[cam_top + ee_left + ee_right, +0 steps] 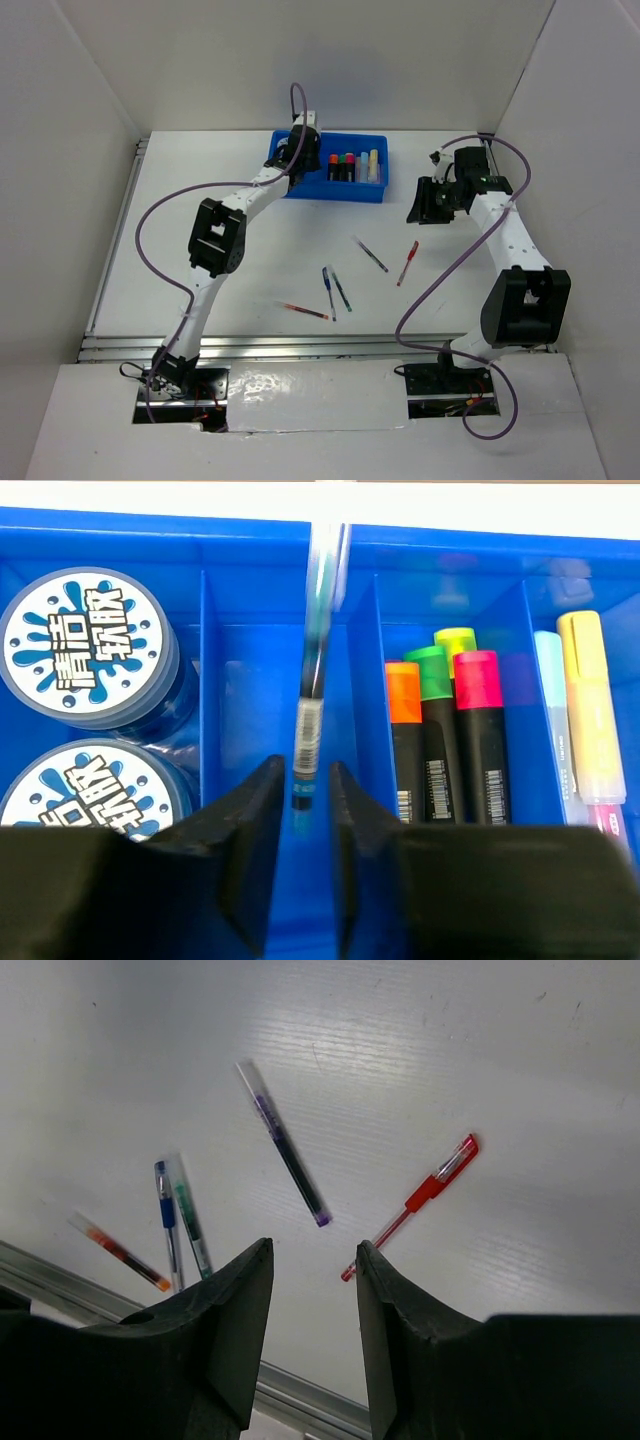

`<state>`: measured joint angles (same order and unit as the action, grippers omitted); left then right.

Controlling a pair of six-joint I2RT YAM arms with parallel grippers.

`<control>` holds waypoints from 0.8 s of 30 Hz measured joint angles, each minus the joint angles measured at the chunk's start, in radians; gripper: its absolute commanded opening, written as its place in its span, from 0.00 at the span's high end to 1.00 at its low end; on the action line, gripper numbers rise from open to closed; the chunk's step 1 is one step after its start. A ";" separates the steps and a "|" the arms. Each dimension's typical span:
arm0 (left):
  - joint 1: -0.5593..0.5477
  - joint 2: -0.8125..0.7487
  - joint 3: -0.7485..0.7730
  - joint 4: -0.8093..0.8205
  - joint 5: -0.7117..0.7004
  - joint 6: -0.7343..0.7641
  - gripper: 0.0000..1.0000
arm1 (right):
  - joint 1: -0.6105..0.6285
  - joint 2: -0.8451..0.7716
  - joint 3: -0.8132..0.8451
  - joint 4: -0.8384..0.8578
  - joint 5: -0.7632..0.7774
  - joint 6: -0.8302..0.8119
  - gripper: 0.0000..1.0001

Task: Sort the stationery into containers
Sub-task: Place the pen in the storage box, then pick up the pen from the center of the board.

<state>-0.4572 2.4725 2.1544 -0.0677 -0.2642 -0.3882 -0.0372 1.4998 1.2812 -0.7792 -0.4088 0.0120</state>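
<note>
Here the white surface [250, 270] carries everything. The left arm [218, 235] reaches to 12 o'clock of it, and the right arm [520, 290] is bent at about 2 o'clock.

The blue tray [340, 192] lies at 12 o'clock, near the far edge, with compartments side by side. In the left wrist view, its compartment at 9 o'clock holds two round discs [85, 645] with blue and white labels. Over the next compartment the teal pen [305, 720] runs toward 12 o'clock, its far end blurred and its near end between the left fingers [250, 820]. Their gap is narrow, and I cannot tell if they press the pen or only stand beside it. Further toward 3 o'clock lie highlighters [430, 670] with orange, green, pink and yellow caps, then a pale blue marker [548, 680] and a pale yellow marker [590, 700].

The right fingers [240, 1300] stand apart above the surface, with nothing between them. Below them lie loose pens: a red pen [425, 1195] at 3 o'clock, a purple pen [285, 1155] in the middle, a blue pen [167, 1215] and a green pen [190, 1220] just beside each other at 9 o'clock, and an orange pen [120, 1250] at 8 o'clock.
</note>
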 measured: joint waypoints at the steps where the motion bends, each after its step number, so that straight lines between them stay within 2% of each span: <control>1: 0.000 0.000 0.000 0.002 0.001 0.000 0.56 | 0.000 0.000 0.000 0.000 0.000 0.003 0.54; 5: 0.000 0.000 0.000 0.002 0.008 0.000 0.46 | 0.000 0.000 0.000 -0.002 0.001 0.018 0.53; 15: 0.000 -0.052 -0.002 -0.021 0.011 0.032 0.39 | 0.000 -0.048 -0.073 0.002 0.048 0.113 0.53; 19: 0.000 -0.198 -0.041 -0.034 0.006 0.060 0.36 | 0.003 -0.135 -0.186 0.019 0.121 0.213 0.53; 24: 0.005 -0.507 -0.206 -0.030 -0.010 0.095 0.32 | 0.060 -0.221 -0.293 0.025 0.278 0.352 0.52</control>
<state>-0.4522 1.9659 1.9488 -0.0975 -0.2741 -0.2935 0.0223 1.2789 0.9886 -0.7540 -0.1307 0.3645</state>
